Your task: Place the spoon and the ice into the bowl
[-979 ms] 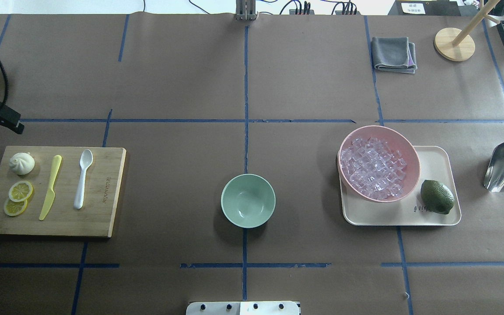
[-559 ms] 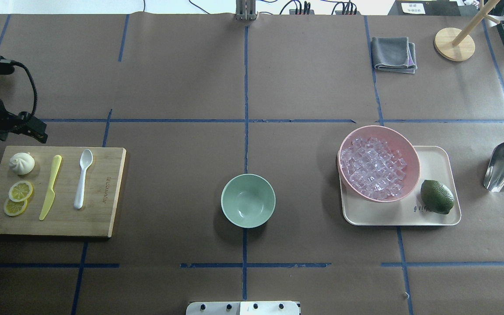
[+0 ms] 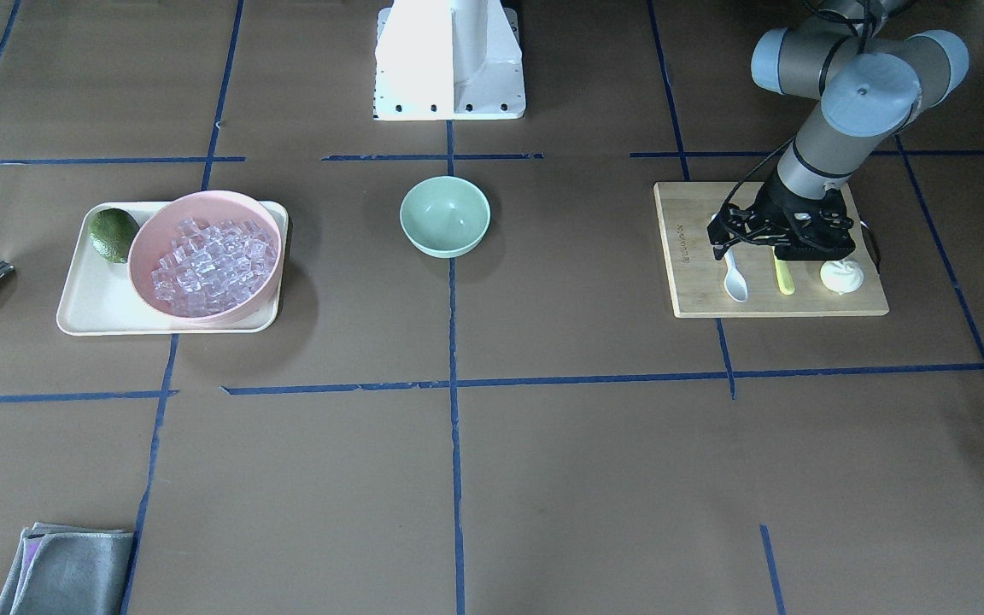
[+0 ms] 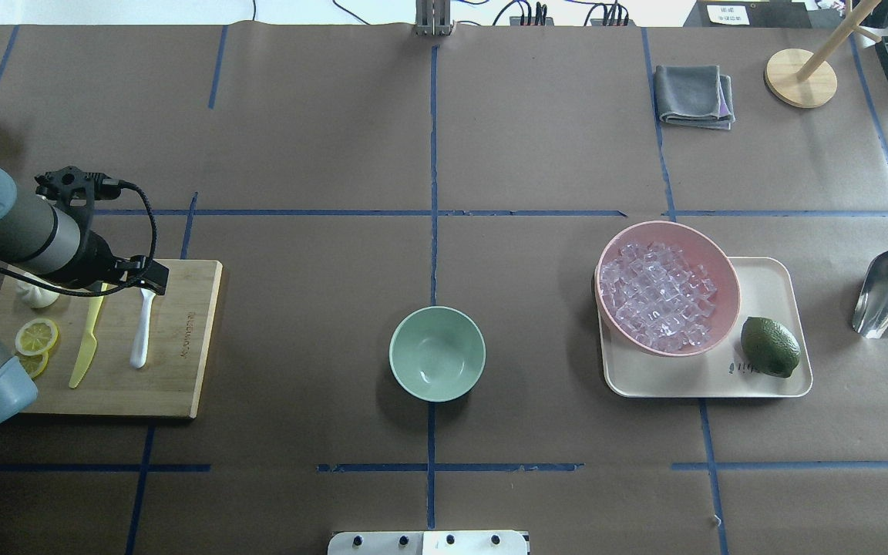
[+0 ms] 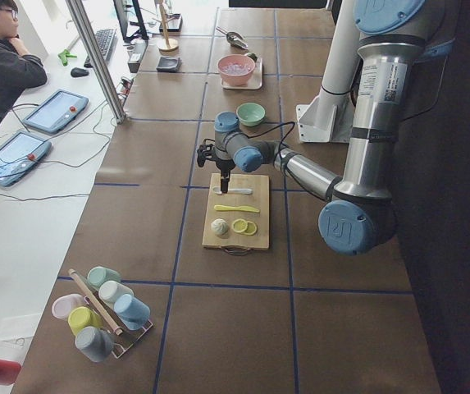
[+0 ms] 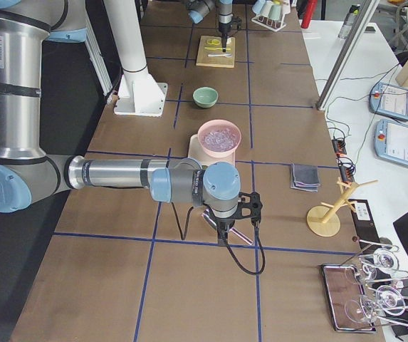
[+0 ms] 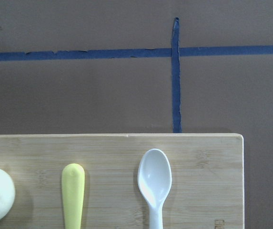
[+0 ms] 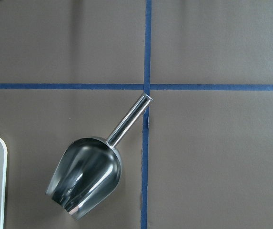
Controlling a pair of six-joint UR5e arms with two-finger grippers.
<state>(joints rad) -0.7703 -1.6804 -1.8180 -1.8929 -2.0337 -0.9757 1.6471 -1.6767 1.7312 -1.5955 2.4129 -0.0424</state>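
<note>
The white spoon [image 4: 142, 327] lies on the wooden cutting board [image 4: 182, 370] at the left, its head toward the far edge; it also shows in the left wrist view [image 7: 154, 183]. My left gripper [image 4: 148, 277] hovers over the spoon's head end and looks open and empty; it also shows in the front view [image 3: 770, 250]. The mint-green bowl [image 4: 437, 353] stands empty at the table's middle. Clear ice cubes [image 4: 656, 297] fill the pink bowl [image 4: 671, 225] at the right. My right gripper [image 6: 226, 226] hangs over a metal scoop [image 8: 86, 179]; I cannot tell whether it is open.
A yellow-green knife [image 4: 85, 347], a white bun [image 4: 31, 293] and lemon slices [image 4: 35, 337] share the board. The pink bowl and a lime [image 4: 770, 347] sit on a cream tray [image 4: 768, 281]. A grey cloth [image 4: 694, 95] and a wooden stand [image 4: 800, 77] are at the far right.
My left arm has swung in from the table's left edge and now reaches over the far end of the cutting board, above the spoon's head. Nothing else has moved.
</note>
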